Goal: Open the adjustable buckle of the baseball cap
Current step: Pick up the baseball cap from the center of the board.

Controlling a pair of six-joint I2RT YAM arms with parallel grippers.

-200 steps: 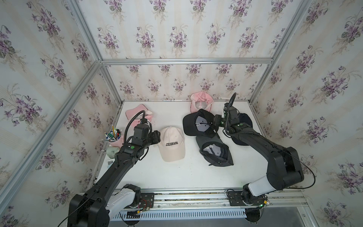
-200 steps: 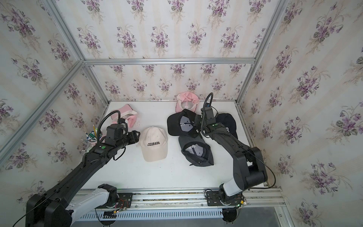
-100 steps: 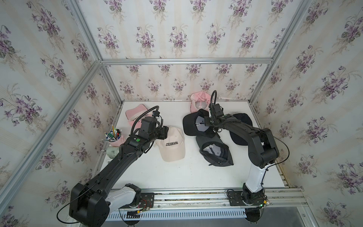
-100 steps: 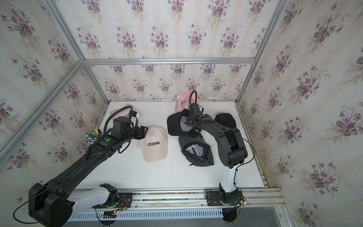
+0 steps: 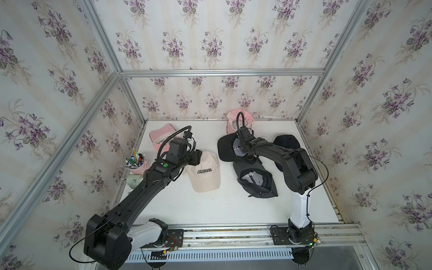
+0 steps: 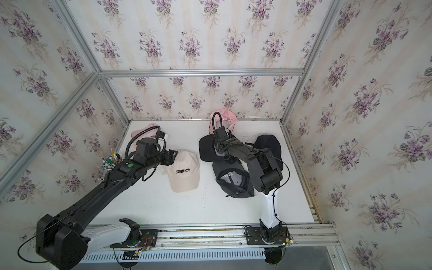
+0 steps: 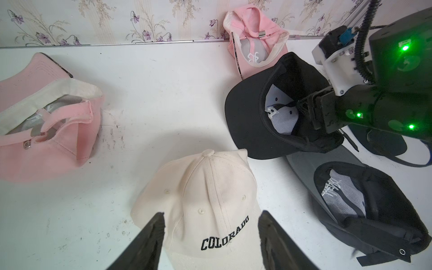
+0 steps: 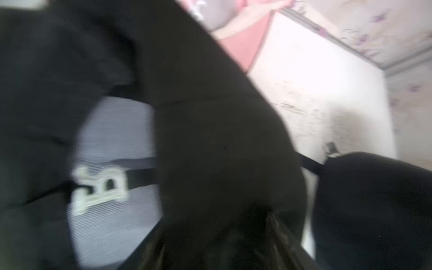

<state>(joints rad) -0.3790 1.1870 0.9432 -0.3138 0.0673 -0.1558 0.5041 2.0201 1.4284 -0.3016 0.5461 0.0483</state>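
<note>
White table [image 5: 210,210], crowded with caps.

Task's thing, as I judge it, is the upturned black cap [image 5: 224,149]. It sits at the far middle of the table, opening up, brim to the left. It touches the dark grey cap [image 5: 254,180] lying just nearer. A second black cap [image 5: 286,142] sits close on its right. Cream cap [image 5: 205,173] lies to its left, crown up.

Right gripper [image 7: 304,109] is down at the black cap's rear edge. The right wrist view is smeared, but its jaws are still spread, not pinching cloth. Left gripper [image 7: 211,215] hangs over the cream cap, jaws spread, holding nothing.

Strap [image 7: 350,143]: a thin black tail trails from the black cap's rear edge. A small metal piece [image 8: 330,147] shows beside a strap in the right wrist view. It is probably a buckle, but too blurred to say whose.

Risks, as judged:
- Nothing pins the black cap, so a pull on the strap would likely drag the whole cap, and the grey one with it.
- The soft crown may fold under the gripper and bury the buckle.
- Three dark caps lie close together, so it is easy to pinch the wrong strap.
- The left arm is over the wrong cap to brace, and reaching across risks arm contact.
</note>
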